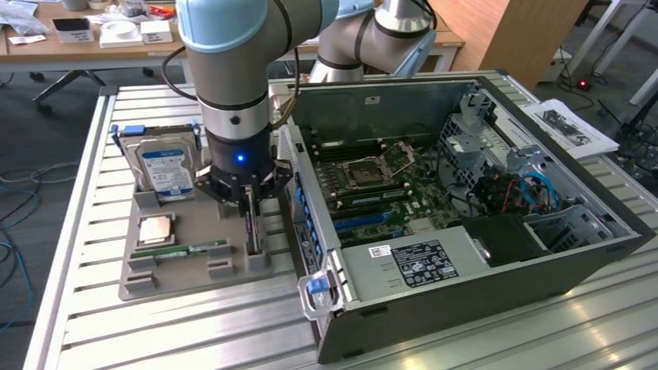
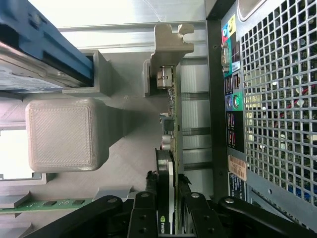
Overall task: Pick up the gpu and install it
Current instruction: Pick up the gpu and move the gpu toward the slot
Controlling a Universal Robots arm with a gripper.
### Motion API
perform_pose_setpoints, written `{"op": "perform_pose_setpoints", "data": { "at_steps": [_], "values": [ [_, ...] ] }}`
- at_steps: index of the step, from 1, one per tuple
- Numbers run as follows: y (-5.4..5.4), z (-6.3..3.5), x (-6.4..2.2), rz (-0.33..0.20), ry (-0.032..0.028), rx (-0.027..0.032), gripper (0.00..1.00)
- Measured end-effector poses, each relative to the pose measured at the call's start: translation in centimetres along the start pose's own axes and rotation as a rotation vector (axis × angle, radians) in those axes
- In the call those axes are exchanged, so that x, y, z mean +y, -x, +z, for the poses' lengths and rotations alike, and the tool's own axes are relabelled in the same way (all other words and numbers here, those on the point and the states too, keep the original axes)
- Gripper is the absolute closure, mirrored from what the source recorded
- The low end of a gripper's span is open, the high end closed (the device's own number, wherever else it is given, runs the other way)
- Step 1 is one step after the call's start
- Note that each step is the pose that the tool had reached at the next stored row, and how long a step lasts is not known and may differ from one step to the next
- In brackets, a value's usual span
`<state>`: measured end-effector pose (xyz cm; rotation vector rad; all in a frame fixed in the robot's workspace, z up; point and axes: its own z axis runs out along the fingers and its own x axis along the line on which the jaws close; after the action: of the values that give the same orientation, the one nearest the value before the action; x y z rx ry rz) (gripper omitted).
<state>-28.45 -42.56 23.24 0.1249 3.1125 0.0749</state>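
Note:
The gpu (image 1: 253,237) stands on edge in a slot of the grey holder tray (image 1: 175,279), right beside the open computer case (image 1: 483,254). My gripper (image 1: 250,206) reaches straight down onto its top edge. In the wrist view the gpu (image 2: 172,124) runs away from me as a thin green card, with its silver bracket (image 2: 168,42) at the far end and the black cooler between my fingers. The gripper (image 2: 167,220) is shut on the card, one finger (image 2: 142,214) pressing each face. The card still rests in its grey holder.
The tray also holds a silver hard drive with a blue label (image 1: 165,169), a CPU (image 1: 154,229) and a narrow green memory stick (image 1: 190,252). The case's motherboard (image 1: 381,181) lies exposed. The case's perforated rear panel (image 2: 270,99) stands close to the gpu.

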Motion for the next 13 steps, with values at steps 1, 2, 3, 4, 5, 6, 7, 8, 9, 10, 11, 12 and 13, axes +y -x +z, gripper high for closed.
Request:
{"op": "perform_pose_setpoints", "data": {
  "at_steps": [1, 2, 3, 4, 5, 6, 7, 8, 9, 10, 11, 12, 13],
  "values": [
    [0.0, 0.0, 0.0, 0.0, 0.0, 0.0, 0.73],
    [0.0, 0.0, 0.0, 0.0, 0.0001, 0.0, 0.73],
    [0.0, 0.0, 0.0, 0.0, 0.0001, 0.0, 0.73],
    [0.0, 0.0, 0.0, 0.0, 0.0, 0.0, 0.73],
    [0.0, 0.0, 0.0, 0.0, 0.0, 0.0001, 0.73],
    [0.0, 0.0, 0.0, 0.0, 0.0, 0.0, 0.73],
    [0.0, 0.0, 0.0, 0.0, 0.0, 0.0, 0.73],
    [0.0, 0.0, 0.0, 0.0, 0.0, 0.0, 0.73],
    [0.0, 0.0, 0.0, 0.0, 0.0002, 0.0001, 0.73],
    [0.0, 0.0, 0.0, -0.004, 0.0005, 0.0002, 0.73],
    [0.0, 0.01, 0.0, -0.013, 0.0007, 0.0007, 0.73],
    [0.0, 0.01, 0.0, -0.025, 0.0009, 0.0012, 0.73],
    [0.0, 0.01, 0.0, -0.036, 0.0012, 0.0018, 0.73]
  ]
}}
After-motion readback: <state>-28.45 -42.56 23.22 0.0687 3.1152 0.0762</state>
